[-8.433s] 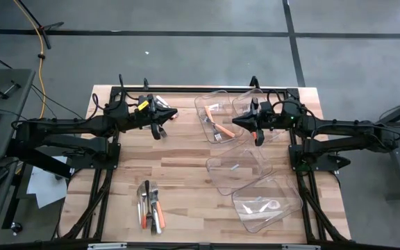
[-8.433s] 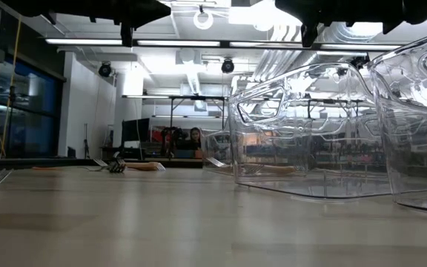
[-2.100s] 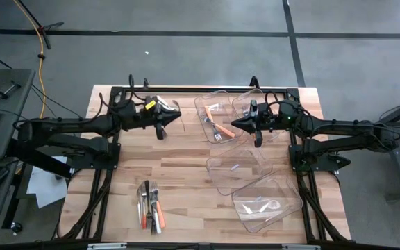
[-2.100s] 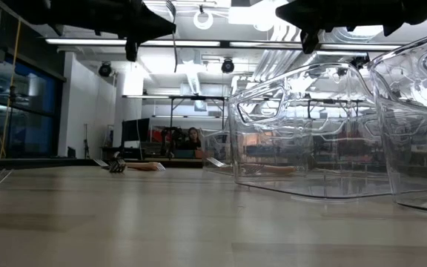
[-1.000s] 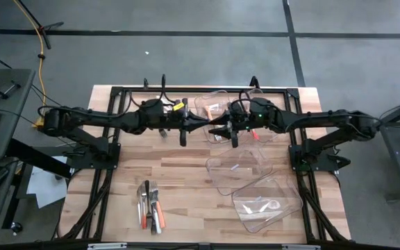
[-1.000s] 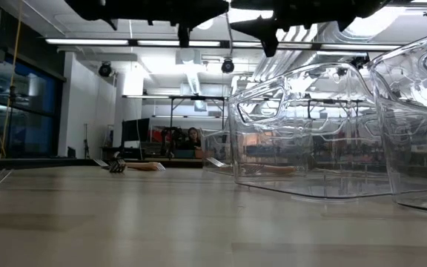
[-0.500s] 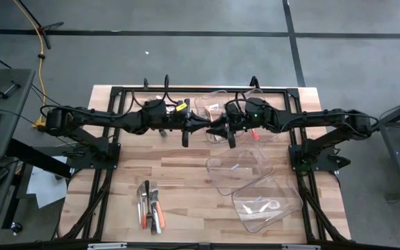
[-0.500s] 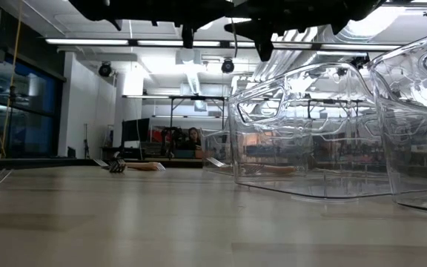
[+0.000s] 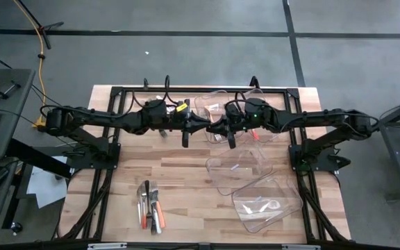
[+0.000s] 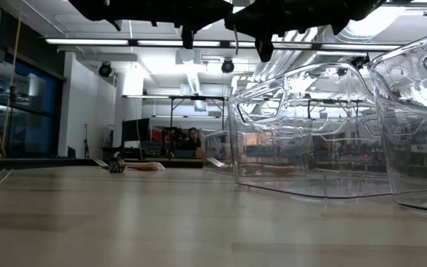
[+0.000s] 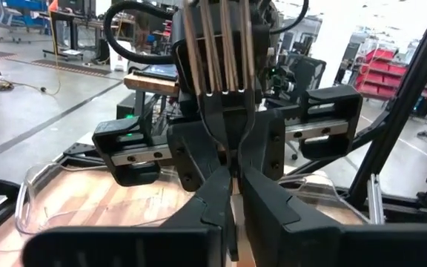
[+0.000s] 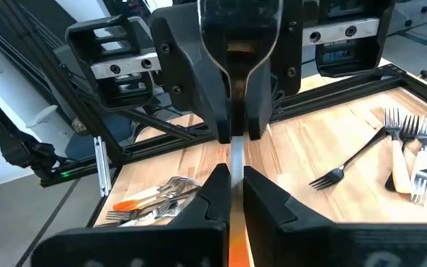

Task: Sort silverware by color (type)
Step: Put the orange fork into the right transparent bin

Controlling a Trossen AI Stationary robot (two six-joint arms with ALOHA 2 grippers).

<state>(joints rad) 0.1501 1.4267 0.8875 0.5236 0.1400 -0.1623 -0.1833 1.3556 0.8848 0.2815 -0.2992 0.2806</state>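
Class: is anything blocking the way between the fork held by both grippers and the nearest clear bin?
Nothing visible does. The left gripper and the right gripper both clamp the orange-handled fork in mid-air at the edge of the open-topped clear bin. Only air lies between them.

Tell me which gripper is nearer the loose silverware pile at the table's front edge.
Left, narrowly. The left gripper and the right gripper meet high over the table's middle, and the silverware pile lies on the left arm's side, well clear of both.

Arms met mid-table; right claw (image 9: 218, 128) closed on fork (image 11: 218, 52).
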